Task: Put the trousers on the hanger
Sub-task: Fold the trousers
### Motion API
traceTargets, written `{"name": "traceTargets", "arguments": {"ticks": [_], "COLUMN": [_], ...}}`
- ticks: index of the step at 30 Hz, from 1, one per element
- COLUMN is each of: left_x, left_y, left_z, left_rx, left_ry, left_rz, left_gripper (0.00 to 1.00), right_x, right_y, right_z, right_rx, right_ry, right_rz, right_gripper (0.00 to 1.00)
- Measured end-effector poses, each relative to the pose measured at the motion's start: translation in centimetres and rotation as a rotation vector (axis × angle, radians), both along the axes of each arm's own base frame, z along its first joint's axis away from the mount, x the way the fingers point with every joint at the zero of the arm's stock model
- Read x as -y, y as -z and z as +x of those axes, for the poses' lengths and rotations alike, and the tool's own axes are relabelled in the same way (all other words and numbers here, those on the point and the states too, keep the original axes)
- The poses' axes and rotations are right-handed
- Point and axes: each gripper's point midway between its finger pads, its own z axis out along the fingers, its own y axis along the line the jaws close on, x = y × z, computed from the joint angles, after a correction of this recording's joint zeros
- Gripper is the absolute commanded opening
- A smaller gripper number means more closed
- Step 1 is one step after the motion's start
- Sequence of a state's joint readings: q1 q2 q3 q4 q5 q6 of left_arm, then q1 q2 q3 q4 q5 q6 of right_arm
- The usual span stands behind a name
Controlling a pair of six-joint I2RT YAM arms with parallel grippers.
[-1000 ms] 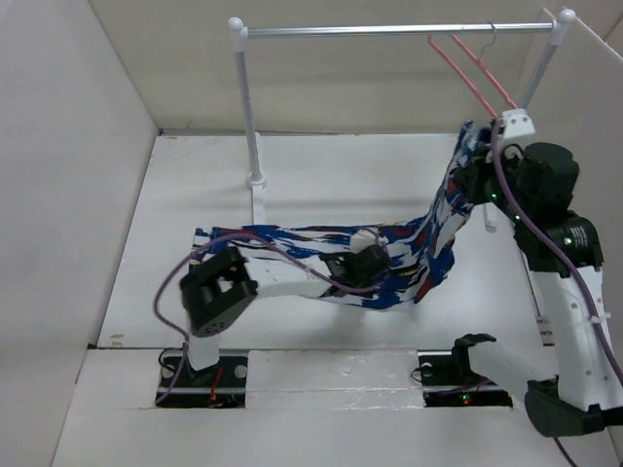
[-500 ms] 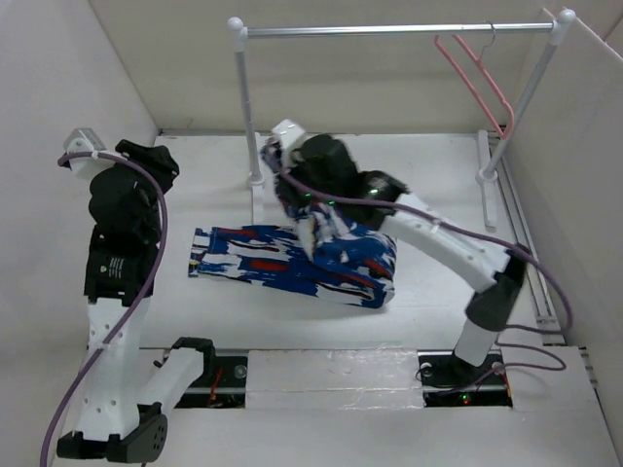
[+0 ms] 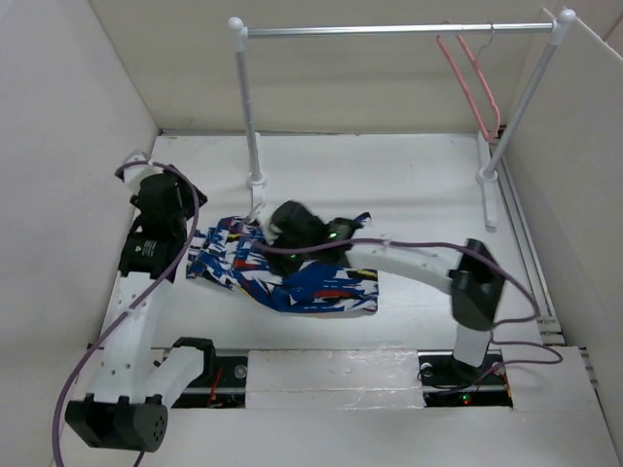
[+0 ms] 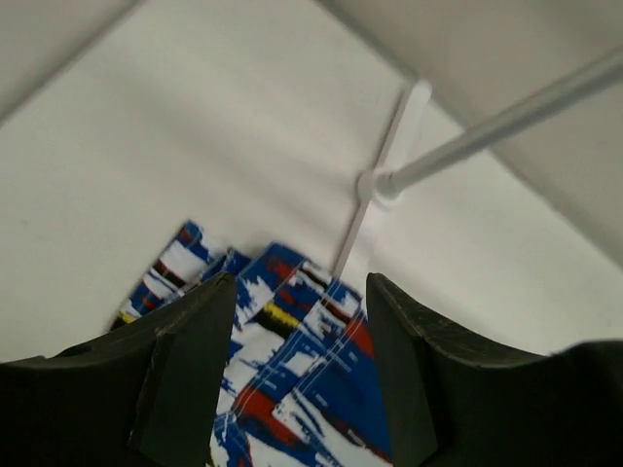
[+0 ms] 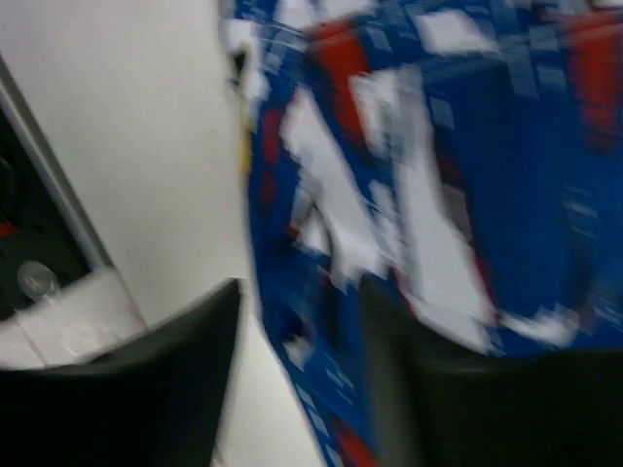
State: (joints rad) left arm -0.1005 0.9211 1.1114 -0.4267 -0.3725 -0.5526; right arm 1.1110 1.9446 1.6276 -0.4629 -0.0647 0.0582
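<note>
Not far along. See trousers [image 3: 282, 277] crumpled on table [image 3: 409, 185], centre-left of top view, well apart from hanger [image 3: 472, 88], hung bare on rail [image 3: 389, 29] at upper right. Reading left gripper [image 4: 300, 292] as spread wide over fabric's left edge, gripping nothing. Reading right gripper [image 5: 302, 292] as only partly open and closing, just above mid-fabric; blurry, no clamp seen. Left to do, likely: grip, lift, drape over hanger bar. 0 of that done.
</note>
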Motion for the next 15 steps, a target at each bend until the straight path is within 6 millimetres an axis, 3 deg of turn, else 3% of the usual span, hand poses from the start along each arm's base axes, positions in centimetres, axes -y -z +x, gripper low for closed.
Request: {"name": "traceTargets", "arguments": {"ticks": [1, 2, 3, 6, 7, 8, 9, 11, 12, 13, 14, 15], "left_x": [0.6, 1.3, 1.8, 4.0, 4.5, 4.8, 4.9, 4.5, 3.9, 3.2, 2.1, 0.9], "left_y": [2.1, 2.2, 7.1, 14.6, 17.4, 20.0, 22.2, 25.3, 26.0, 26.4, 26.6, 26.7], "left_z": [0.5, 0.9, 1.6, 3.2, 3.4, 3.2, 2.8, 1.8, 1.6, 1.6, 1.6, 1.6], "left_rx": [-0.041, -0.030, -0.154, -0.328, -0.400, -0.472, -0.534, -0.631, -0.651, -0.654, -0.649, -0.633], "left_ry": [0.030, 0.066, 0.089, 0.187, 0.205, 0.218, 0.222, 0.207, 0.186, 0.159, 0.120, 0.083], "left_rz": [-0.007, -0.022, -0.025, -0.071, -0.087, -0.099, -0.109, -0.140, -0.167, -0.198, -0.231, -0.286], "left_gripper": [0.52, 0.51, 0.51, 0.51, 0.50, 0.50, 0.50, 0.50, 0.50, 0.50, 0.50, 0.50], "right_x": [2.3, 4.4, 6.2, 11.5, 13.5, 15.9, 17.8, 23.4, 26.7, 32.5, 32.8, 35.0], "right_y": [-1.2, -3.0, -5.5, -13.7, -16.6, -19.7, -22.1, -27.1, -29.2, -31.8, -32.0, -32.4], "right_z": [0.6, 1.6, 2.6, 6.1, 7.2, 8.4, 9.2, 11.8, 13.2, 15.0, 15.0, 15.6], "right_rx": [0.003, 0.018, 0.044, 0.172, 0.233, 0.298, 0.346, 0.470, 0.530, 0.614, 0.619, 0.637], "right_ry": [0.032, 0.071, 0.109, 0.204, 0.237, 0.277, 0.311, 0.405, 0.470, 0.571, 0.577, 0.608], "right_rz": [0.013, 0.041, 0.085, 0.230, 0.266, 0.294, 0.311, 0.328, 0.327, 0.303, 0.302, 0.282], "right_gripper": [0.22, 0.00, 0.00, 0.00, 0.07, 0.33, 0.47, 0.65, 0.66, 0.57, 0.57, 0.51]}}
